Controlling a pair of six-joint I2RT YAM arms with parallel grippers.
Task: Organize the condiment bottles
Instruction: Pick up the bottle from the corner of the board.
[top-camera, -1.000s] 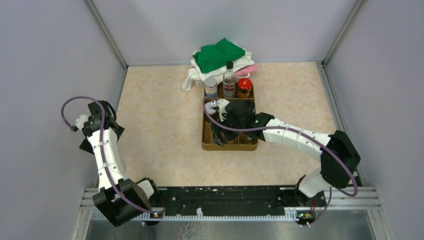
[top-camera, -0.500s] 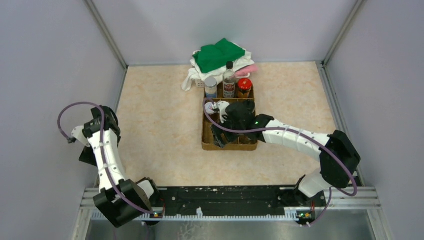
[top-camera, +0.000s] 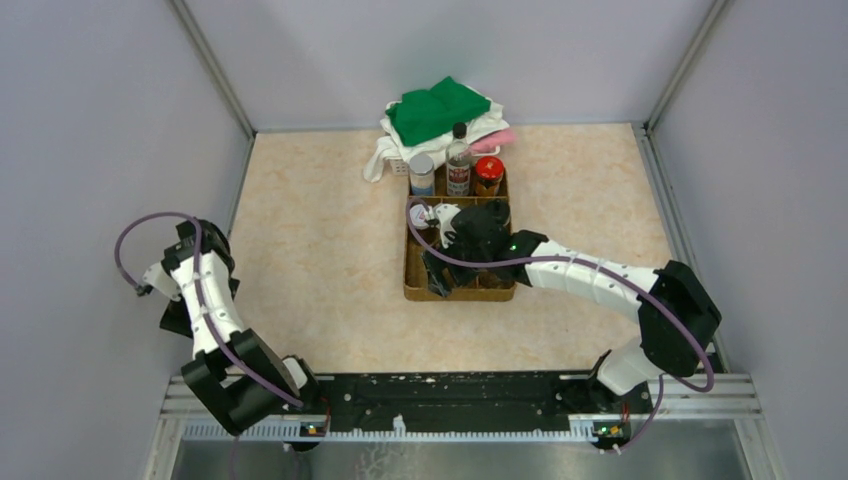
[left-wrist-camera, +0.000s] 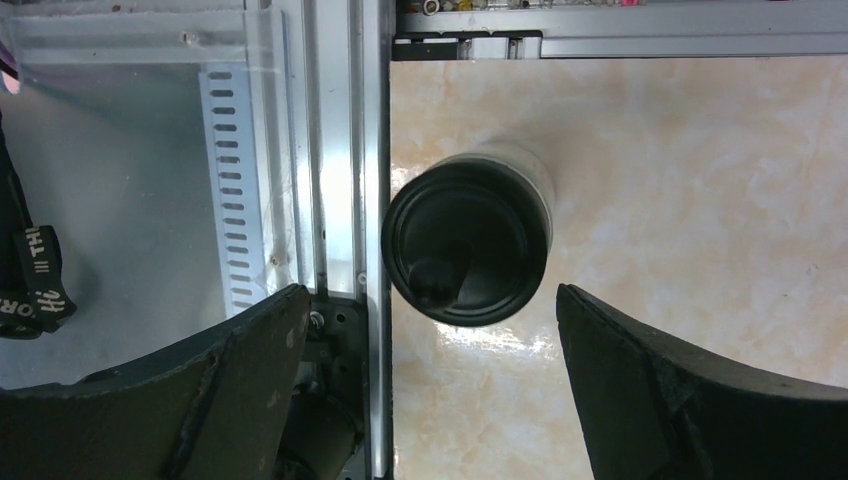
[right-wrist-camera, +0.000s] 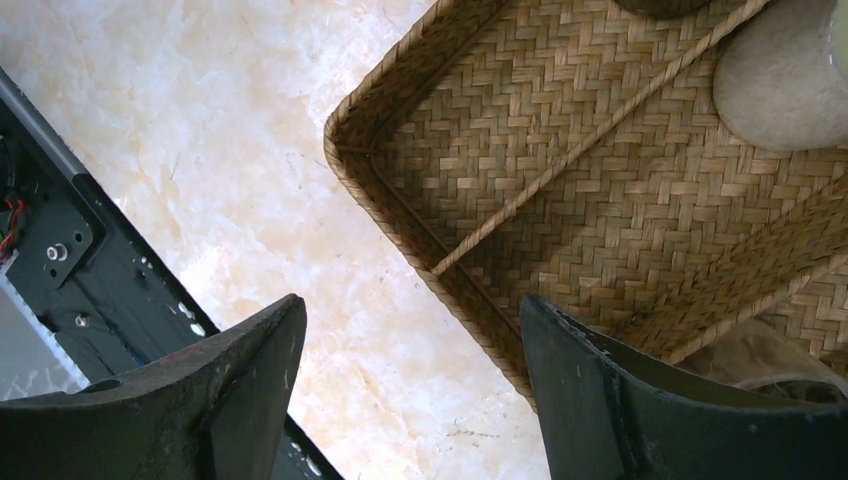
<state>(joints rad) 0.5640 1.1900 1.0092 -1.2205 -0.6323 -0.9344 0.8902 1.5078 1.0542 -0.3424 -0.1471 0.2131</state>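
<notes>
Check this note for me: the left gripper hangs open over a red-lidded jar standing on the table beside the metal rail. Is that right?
Not quite: the lid is black, not red. The left wrist view shows the left gripper hanging open over a black-lidded jar that stands on the table beside the metal rail.

Robotics lab test cell, pictured from above: a marble-patterned tabletop (top-camera: 320, 260) is boxed in by plain grey wall panels (top-camera: 90, 120) and aluminium frame posts (top-camera: 213, 68); a white left arm (top-camera: 212, 320) and right arm (top-camera: 590, 275) are bolted to a black base rail (top-camera: 450, 395) at bottom.
</notes>
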